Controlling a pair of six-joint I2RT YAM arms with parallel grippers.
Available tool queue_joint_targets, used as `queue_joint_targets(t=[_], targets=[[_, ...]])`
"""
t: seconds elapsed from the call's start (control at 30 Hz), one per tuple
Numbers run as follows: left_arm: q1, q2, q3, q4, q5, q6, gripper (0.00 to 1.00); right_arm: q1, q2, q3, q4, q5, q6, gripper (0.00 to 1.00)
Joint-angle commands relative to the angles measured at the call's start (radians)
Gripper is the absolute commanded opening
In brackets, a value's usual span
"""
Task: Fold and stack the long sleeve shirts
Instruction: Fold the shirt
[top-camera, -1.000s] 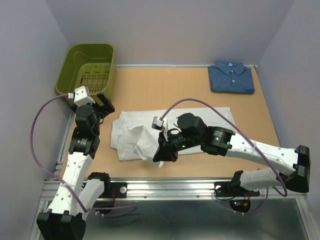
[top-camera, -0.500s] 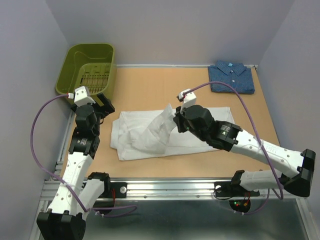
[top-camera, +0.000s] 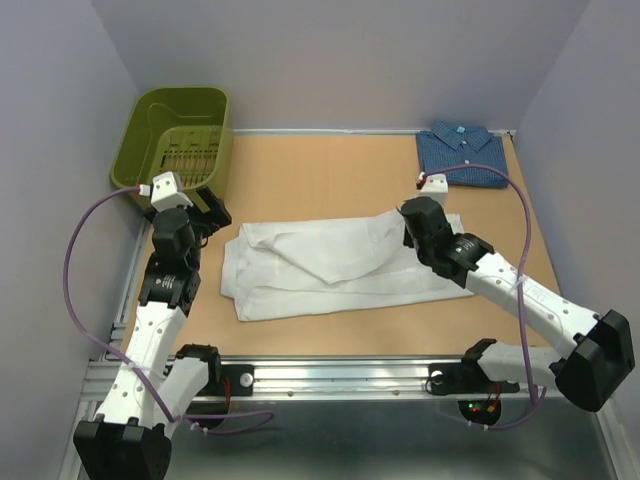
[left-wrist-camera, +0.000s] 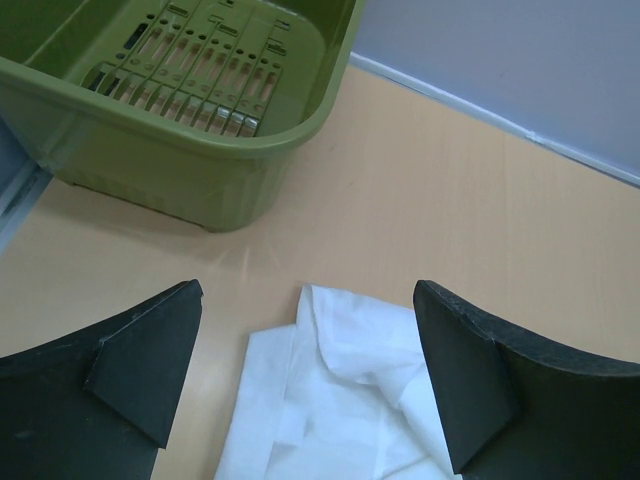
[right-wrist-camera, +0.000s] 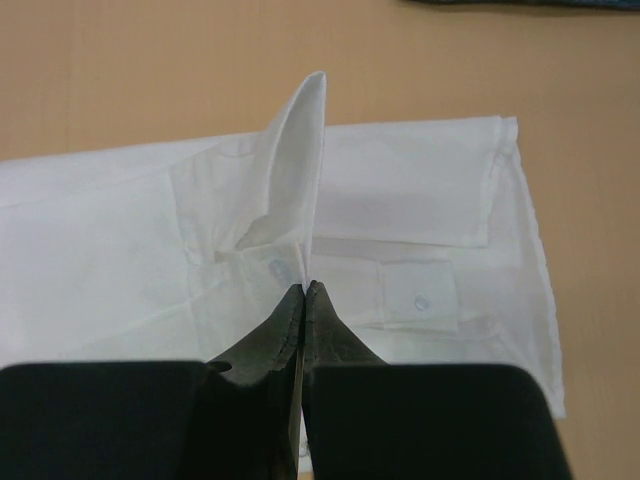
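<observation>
The white shirt (top-camera: 330, 265) lies spread across the middle of the table, partly folded. My right gripper (top-camera: 411, 226) is shut on a fold of its cloth near the right end; in the right wrist view (right-wrist-camera: 305, 290) the pinched cloth stands up from the fingertips, with a buttoned cuff (right-wrist-camera: 417, 296) beside them. The dark blue shirt (top-camera: 462, 155) lies folded at the far right corner. My left gripper (top-camera: 205, 222) is open and empty just left of the white shirt, whose left edge (left-wrist-camera: 340, 390) shows between its fingers (left-wrist-camera: 465, 380).
A green plastic basket (top-camera: 178, 135) stands at the far left corner, also in the left wrist view (left-wrist-camera: 180, 100). Walls close the table at the back and both sides.
My right gripper has carried the pinched white cloth from the front left part of the shirt across to its right end, drawing the fold over. The left arm has not moved.
</observation>
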Motion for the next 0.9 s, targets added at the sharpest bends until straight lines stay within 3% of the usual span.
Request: queue_joint_targets(t=[0.0, 0.2, 0.3, 0.33, 0.37, 0.43, 0.53, 0.6, 0.73, 0.87], targets=[[0.003, 0.002, -0.01, 0.038, 0.017, 0.007, 0.99, -0.037, 0.017, -0.056, 0.049, 0.071, 0.021, 0.01], [0.003, 0.013, -0.013, 0.043, 0.057, 0.012, 0.99, -0.063, 0.052, -0.104, 0.09, 0.052, 0.03, 0.08], [0.003, 0.033, -0.016, 0.046, 0.107, 0.015, 0.99, -0.065, 0.067, -0.11, 0.095, 0.034, 0.037, 0.16], [0.002, 0.04, -0.016, 0.046, 0.126, 0.013, 0.99, -0.065, 0.072, -0.112, 0.093, 0.034, 0.042, 0.22], [0.003, 0.049, -0.016, 0.047, 0.176, 0.006, 0.98, -0.065, 0.077, -0.11, 0.093, 0.046, 0.042, 0.37], [0.0, 0.077, -0.011, 0.046, 0.266, -0.019, 0.98, -0.065, 0.072, -0.097, 0.092, 0.063, 0.03, 0.56], [-0.018, 0.122, -0.002, 0.029, 0.32, -0.063, 0.98, -0.065, 0.049, -0.067, 0.086, 0.045, -0.004, 0.72], [-0.044, 0.151, 0.003, 0.014, 0.333, -0.091, 0.98, -0.065, 0.041, -0.029, 0.084, -0.065, -0.034, 0.79], [-0.144, 0.204, 0.016, 0.011, 0.281, -0.134, 0.93, -0.063, 0.104, 0.022, 0.089, -0.474, -0.065, 0.79], [-0.243, 0.324, 0.052, 0.009, 0.236, -0.137, 0.83, -0.028, 0.182, 0.026, 0.177, -0.717, -0.084, 0.79]])
